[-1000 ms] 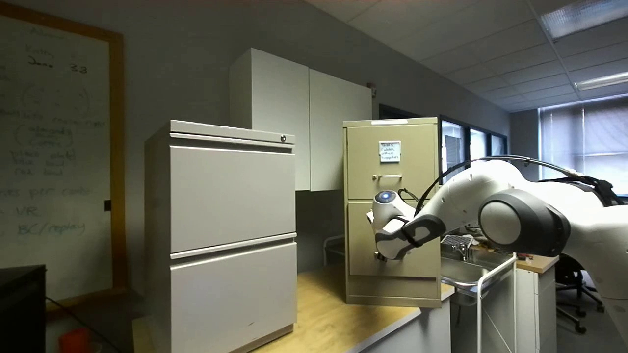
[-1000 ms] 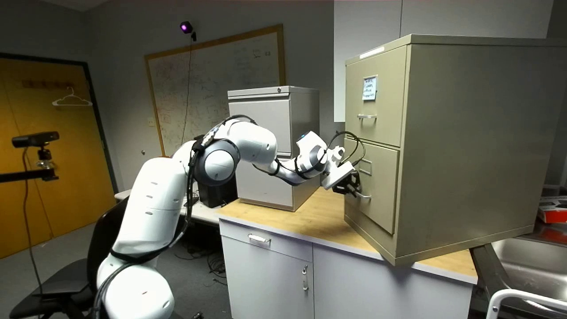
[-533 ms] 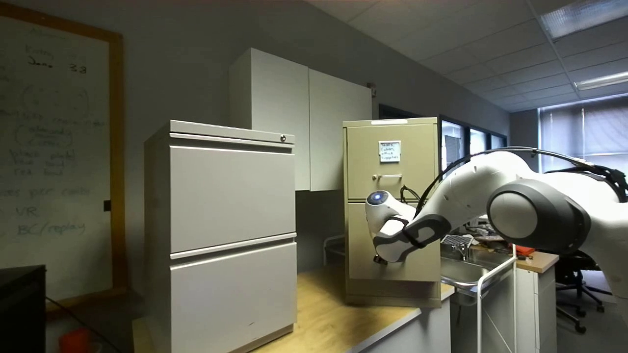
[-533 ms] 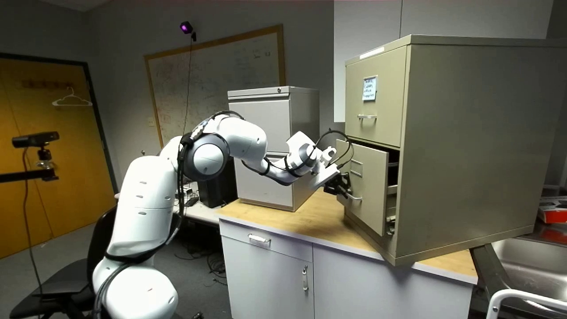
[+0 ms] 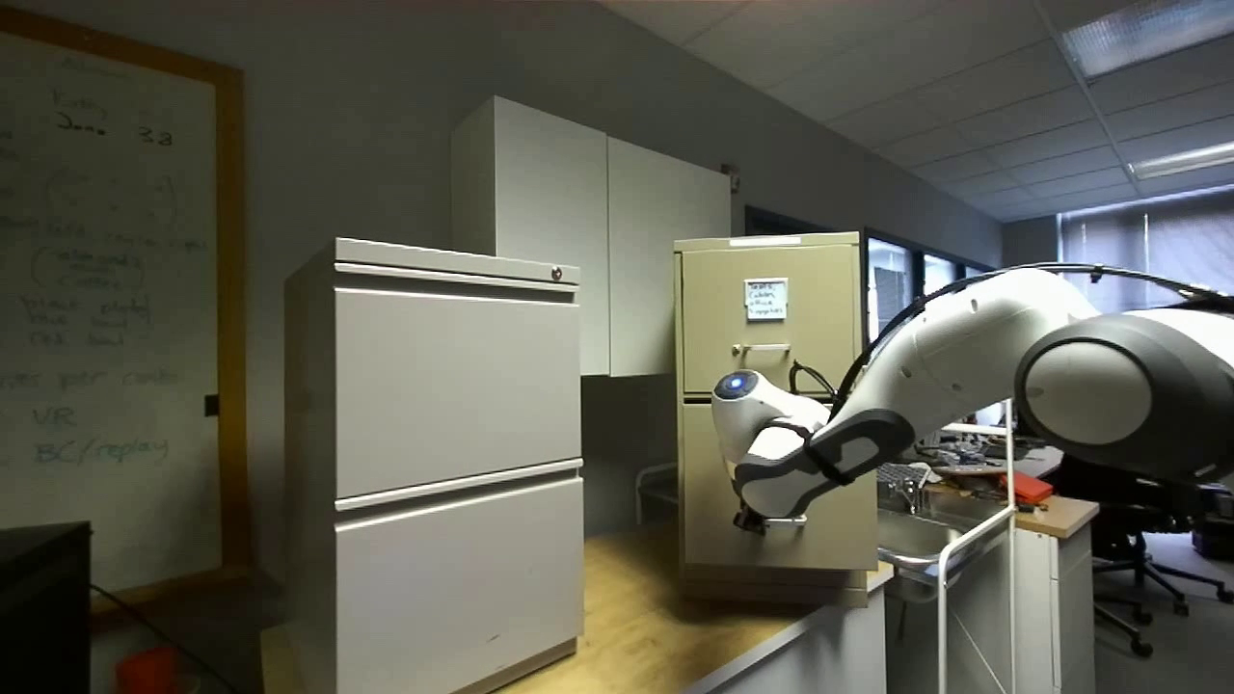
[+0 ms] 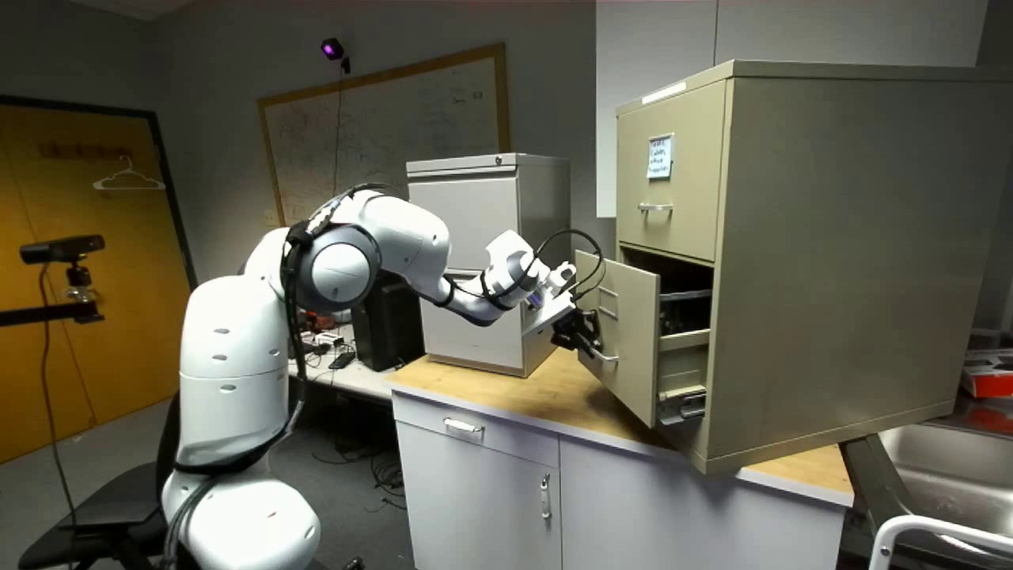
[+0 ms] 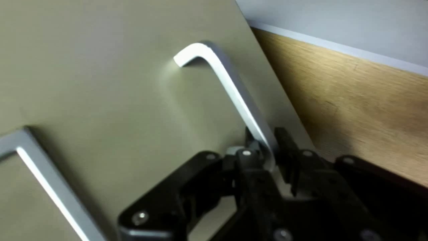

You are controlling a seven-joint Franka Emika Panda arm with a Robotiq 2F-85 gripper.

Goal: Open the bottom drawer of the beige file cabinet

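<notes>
The beige file cabinet (image 6: 839, 261) stands on the counter, with a white paper on its top drawer; it also shows in an exterior view (image 5: 771, 260). Its bottom drawer (image 6: 633, 340) is pulled part way out, and its inside shows between the front and the cabinet body. The silver handle (image 7: 230, 83) of that drawer runs slantwise in the wrist view. My gripper (image 7: 265, 142) is shut on one end of this handle, a finger on each side of the bar. In an exterior view the gripper (image 6: 592, 348) sits at the drawer front, low down.
A light-grey cabinet (image 6: 467, 214) with wide drawers stands on the wooden counter (image 6: 554, 396), beside the arm. A sink (image 5: 916, 530) and a white rail (image 5: 943, 617) are past the beige cabinet. White cupboards (image 5: 549, 231) hang on the wall.
The bottom drawer was shut one second ago and has come out of the cabinet. My gripper has moved back from the cabinet with the handle, and the arm has drawn back with it.
</notes>
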